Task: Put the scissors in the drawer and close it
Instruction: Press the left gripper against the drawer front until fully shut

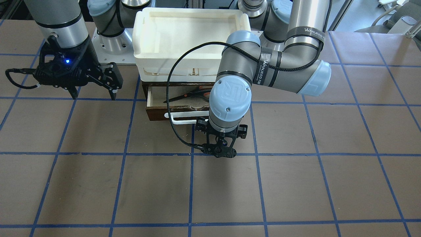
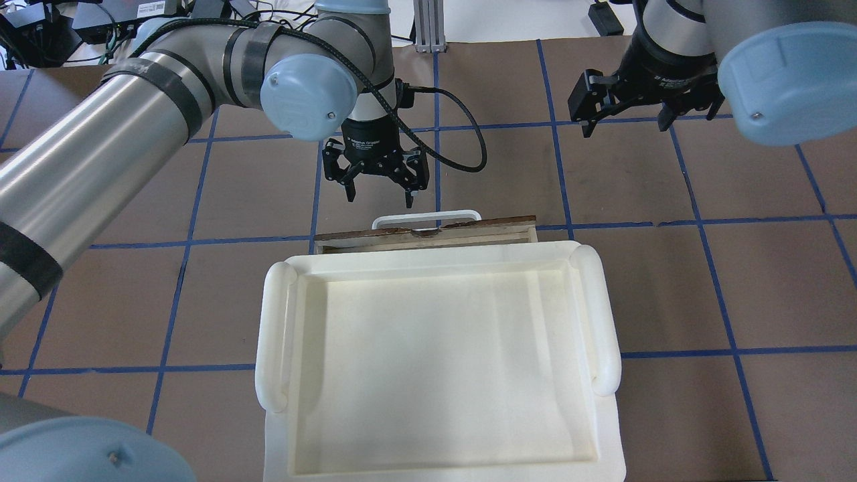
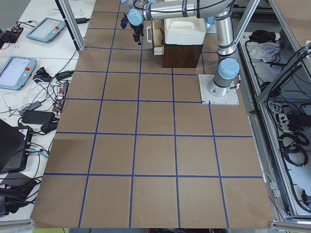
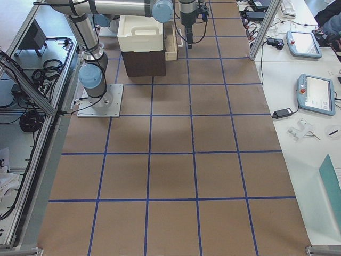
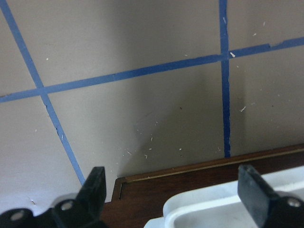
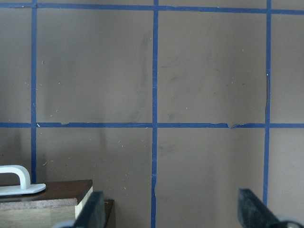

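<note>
Fingers (image 5: 96, 187) apart (scissors (image 1: 189, 94) in drawer (image 1: 156, 114))

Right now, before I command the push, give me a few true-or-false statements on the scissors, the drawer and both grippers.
1. The scissors lie inside the drawer. True.
2. The drawer is fully shut. False: it is pulled out partway.
3. The left gripper grips the scissors. False: its fingers are open and empty, just in front of the white handle.
4. The right gripper is open, off to the drawer's side. True.
5. The white tray sits above the drawer. True.
</note>
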`<control>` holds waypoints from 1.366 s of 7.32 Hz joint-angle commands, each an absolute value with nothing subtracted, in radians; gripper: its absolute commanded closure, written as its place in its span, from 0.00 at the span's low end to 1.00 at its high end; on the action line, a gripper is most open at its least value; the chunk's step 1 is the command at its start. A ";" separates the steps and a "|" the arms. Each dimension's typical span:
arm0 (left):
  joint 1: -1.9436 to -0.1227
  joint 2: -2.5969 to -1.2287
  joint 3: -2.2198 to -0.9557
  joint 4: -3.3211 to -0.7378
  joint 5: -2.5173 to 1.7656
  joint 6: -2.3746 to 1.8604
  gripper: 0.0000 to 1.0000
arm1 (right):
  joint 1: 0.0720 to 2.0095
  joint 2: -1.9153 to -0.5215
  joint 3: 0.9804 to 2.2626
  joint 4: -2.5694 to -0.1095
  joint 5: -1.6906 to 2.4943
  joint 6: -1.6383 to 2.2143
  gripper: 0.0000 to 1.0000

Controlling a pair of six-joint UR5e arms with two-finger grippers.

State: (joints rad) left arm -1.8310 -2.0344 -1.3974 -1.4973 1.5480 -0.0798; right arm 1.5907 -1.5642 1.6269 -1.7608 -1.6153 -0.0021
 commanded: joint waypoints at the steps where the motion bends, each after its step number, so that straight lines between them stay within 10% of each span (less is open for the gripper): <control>1: -1.839 -2.049 -1.397 -1.474 1.566 -0.063 0.00 | 1.591 -1.565 1.632 -1.767 -1.617 0.002 0.00; 10: -1.870 -1.994 -1.477 -1.563 1.563 -0.081 0.00 | 1.591 -1.566 1.634 -1.767 -1.618 0.005 0.00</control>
